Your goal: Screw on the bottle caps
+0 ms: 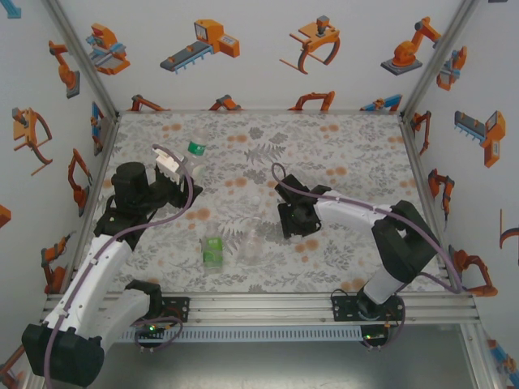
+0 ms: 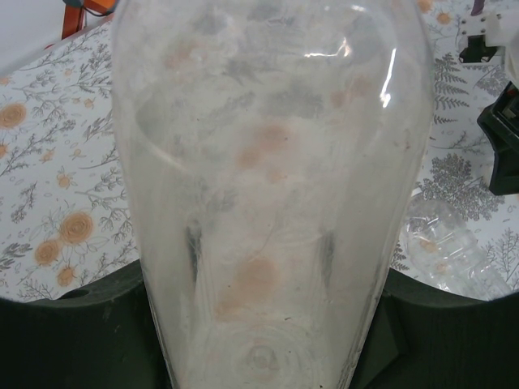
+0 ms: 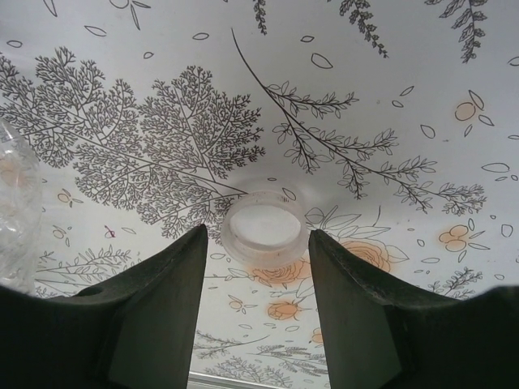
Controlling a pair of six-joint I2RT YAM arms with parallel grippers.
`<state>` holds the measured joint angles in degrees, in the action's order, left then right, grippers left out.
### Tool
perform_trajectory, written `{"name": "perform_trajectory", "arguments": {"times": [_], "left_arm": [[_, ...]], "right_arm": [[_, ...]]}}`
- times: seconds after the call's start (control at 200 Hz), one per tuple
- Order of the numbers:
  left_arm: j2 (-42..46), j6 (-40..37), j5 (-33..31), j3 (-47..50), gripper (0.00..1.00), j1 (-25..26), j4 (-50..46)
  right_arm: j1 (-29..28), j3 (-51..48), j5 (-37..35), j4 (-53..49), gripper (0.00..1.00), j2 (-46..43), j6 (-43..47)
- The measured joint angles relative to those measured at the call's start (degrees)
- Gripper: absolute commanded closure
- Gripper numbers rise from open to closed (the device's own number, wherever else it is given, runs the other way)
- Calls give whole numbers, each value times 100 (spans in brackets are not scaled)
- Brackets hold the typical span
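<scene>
My left gripper (image 1: 168, 164) is shut on the base of the taller clear bottle (image 2: 268, 203), held off the mat at the back left; its green neck band (image 1: 195, 148) points away from the arm. A pale translucent bottle cap (image 3: 265, 224) lies open side up on the mat, just ahead of my right gripper (image 3: 258, 235). That gripper is open, one dark finger on each side of the cap, neither touching it. It hangs over the mat's middle (image 1: 293, 220). The short green-tinted bottle (image 1: 213, 251) and a clear bottle (image 1: 251, 245) lie near the front.
A printed floral mat (image 1: 349, 154) covers the table, with white walls on three sides and an aluminium rail (image 1: 268, 304) at the front. The clear bottle (image 3: 16, 211) lies close to the left of my right gripper's fingers.
</scene>
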<state>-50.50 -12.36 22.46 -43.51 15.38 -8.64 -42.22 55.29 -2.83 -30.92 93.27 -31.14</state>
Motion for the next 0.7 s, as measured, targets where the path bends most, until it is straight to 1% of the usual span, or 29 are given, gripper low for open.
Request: {"name": "perform_trajectory", "arguments": {"times": [0.441,0.696], "left_arm": [[0,2,9,0,96,0,0],[0,2,46,0,97,0,2]], "right_arm": [[0,-68,-68,-39,49,122,-35],[0,35,-111,-186,50,-201,-37]]}}
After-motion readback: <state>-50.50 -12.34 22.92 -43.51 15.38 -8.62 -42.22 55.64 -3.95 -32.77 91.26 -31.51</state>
